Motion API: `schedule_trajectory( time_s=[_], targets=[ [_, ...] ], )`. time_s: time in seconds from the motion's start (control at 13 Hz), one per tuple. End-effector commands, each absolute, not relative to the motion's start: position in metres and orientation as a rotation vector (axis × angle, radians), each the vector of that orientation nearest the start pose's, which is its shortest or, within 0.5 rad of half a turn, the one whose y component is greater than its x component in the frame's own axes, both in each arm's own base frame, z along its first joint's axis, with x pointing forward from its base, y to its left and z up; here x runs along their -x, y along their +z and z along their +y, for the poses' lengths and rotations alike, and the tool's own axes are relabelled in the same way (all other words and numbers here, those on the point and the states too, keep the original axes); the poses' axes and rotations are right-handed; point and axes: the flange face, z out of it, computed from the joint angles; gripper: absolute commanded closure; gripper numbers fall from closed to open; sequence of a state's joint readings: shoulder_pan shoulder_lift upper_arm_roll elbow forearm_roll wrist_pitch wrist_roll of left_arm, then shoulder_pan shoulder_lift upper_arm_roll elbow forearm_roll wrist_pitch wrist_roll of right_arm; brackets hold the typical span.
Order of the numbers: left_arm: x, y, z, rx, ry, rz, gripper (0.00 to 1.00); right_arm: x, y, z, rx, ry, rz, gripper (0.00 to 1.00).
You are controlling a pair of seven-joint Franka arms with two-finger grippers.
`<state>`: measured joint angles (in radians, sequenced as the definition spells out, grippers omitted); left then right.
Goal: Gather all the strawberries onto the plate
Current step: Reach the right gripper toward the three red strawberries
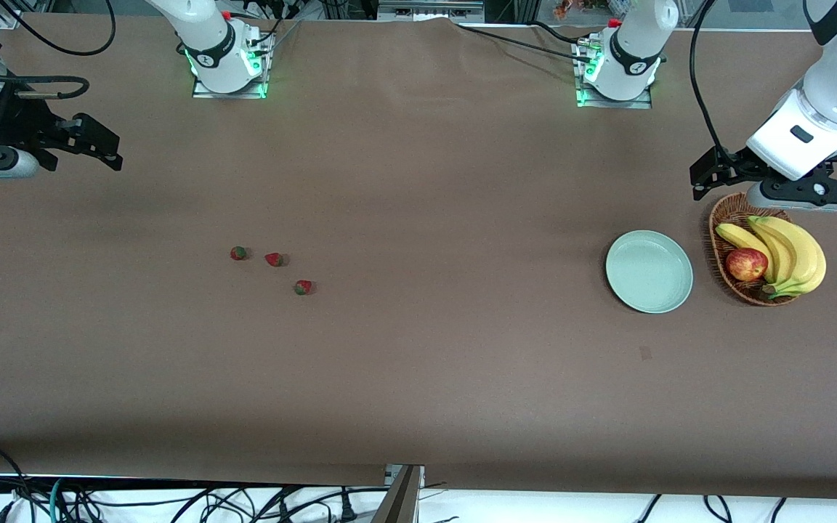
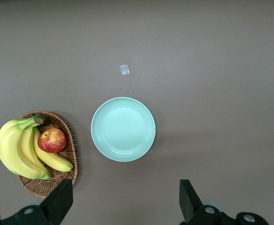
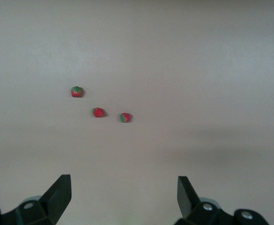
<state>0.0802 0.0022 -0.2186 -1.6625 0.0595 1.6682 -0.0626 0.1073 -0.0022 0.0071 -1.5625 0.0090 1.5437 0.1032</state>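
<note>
The brown tabletop carries everything in view. Above its two ends hang the arms, both waiting. The left tool hovers over the tabletop beside the basket, at the left arm's end, its fingers spread wide with nothing between them. The right tool hovers over bare tabletop at the right arm's end, its fingers likewise spread wide and holding nothing.

The wicker basket holds a bunch of bananas and a red apple, the apple lying against the bananas. Just beside the basket, toward the middle of the tabletop, sits the pale green plate, flat, with nothing in it. A small pale scrap lies on the tabletop near the plate, nearer to the front camera.

The three strawberries lie on the tabletop well apart from the plate, toward the right arm's end: one strawberry, a second strawberry just beside it, and a third strawberry close by, nearest the front camera. None touches another.
</note>
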Motion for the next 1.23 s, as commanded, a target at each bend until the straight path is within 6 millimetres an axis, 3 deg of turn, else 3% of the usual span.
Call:
schedule_trajectory(
  time_s=[0.0, 0.46, 0.61, 0.69, 0.92, 1.15],
  targets=[
    [-0.558, 0.595, -0.071, 3.104, 0.002, 0.145, 0.00, -0.544, 0.635, 0.062, 3.142, 0.029, -0.015, 0.00],
    [-0.559, 0.594, -0.072, 3.104, 0.004, 0.147, 0.00, -0.543, 0.632, 0.063, 3.145, 0.053, -0.034, 0.00],
    [-0.559, 0.594, -0.072, 3.104, 0.004, 0.147, 0.00, -0.541, 0.618, 0.064, 3.147, 0.117, -0.039, 0.00],
    [-0.559, 0.594, -0.072, 3.104, 0.002, 0.147, 0.00, -0.541, 0.601, 0.064, 3.148, 0.146, -0.039, 0.00],
    [-0.559, 0.594, -0.072, 3.104, 0.004, 0.149, 0.00, -0.549, 0.519, 0.073, 3.146, 0.127, -0.060, 0.00],
    [-0.558, 0.594, -0.072, 3.104, 0.007, 0.152, 0.00, -0.550, 0.395, 0.075, 3.142, 0.056, -0.061, 0.00]
  ],
)
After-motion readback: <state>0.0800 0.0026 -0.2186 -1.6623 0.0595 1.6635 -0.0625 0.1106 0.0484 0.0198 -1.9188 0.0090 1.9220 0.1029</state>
